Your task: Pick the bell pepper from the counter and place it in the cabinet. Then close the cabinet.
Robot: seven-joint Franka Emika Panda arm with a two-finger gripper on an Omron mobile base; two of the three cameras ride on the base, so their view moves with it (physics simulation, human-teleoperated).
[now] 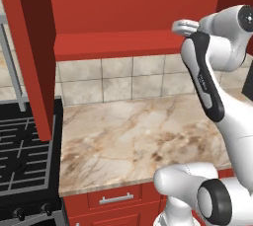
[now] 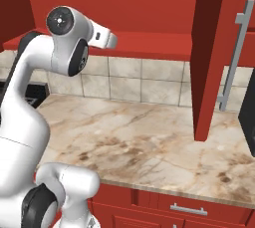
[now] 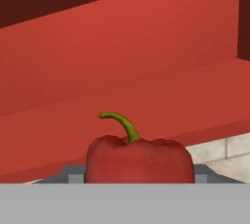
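In the hand view the bell pepper [image 3: 139, 162], dark red and glossy with a curved green stem, sits between my fingertips [image 3: 73, 174], so my gripper [image 3: 139, 178] is shut on it. Ahead of it lies the red inside of the cabinet [image 3: 146, 71] with its shelf edge. In the base views my hand [image 1: 185, 26] [image 2: 106, 38] is raised at the front edge of the cabinet's bottom shelf [image 1: 118, 42] [image 2: 149, 43], well above the counter [image 1: 138, 131] [image 2: 139, 137]. Both cabinet doors [image 1: 29, 47] [image 2: 214, 48] stand open.
A black gas stove [image 1: 24, 156] lies left of the counter, under the open left door. Red drawers with silver handles [image 1: 116, 199] [image 2: 189, 208] run below the counter edge. A beige tiled wall [image 1: 118, 77] backs the counter. A dark appliance edge [image 2: 248, 117] is at the far right.
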